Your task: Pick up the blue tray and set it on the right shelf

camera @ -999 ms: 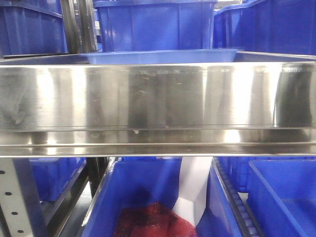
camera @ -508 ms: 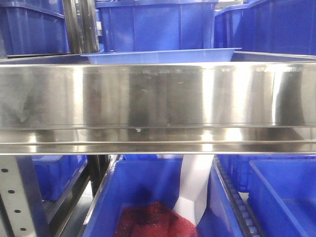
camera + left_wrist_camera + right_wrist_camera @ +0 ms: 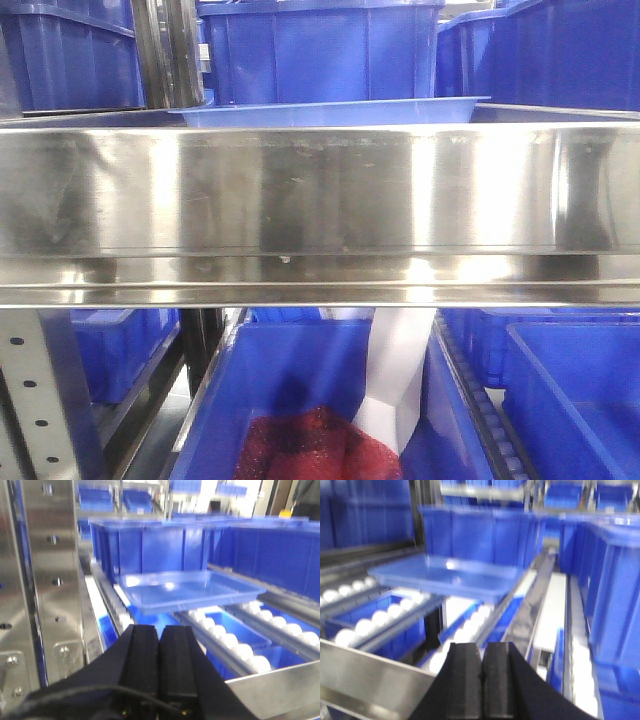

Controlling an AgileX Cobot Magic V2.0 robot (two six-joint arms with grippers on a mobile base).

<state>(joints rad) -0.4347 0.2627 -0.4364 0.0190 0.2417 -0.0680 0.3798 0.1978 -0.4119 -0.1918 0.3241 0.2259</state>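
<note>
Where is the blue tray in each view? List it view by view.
Front view: blue tray, a thin strip above the steel shelf lip.
Left wrist view: centre, beyond the shut left pincer.
Right wrist view: centre-left, above the rollers.
Shared landmark: the dark-blue bin directly behind it.

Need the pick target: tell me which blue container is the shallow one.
The pale blue tray resting on the rollers; the dark blue bins behind it are deep.
</note>
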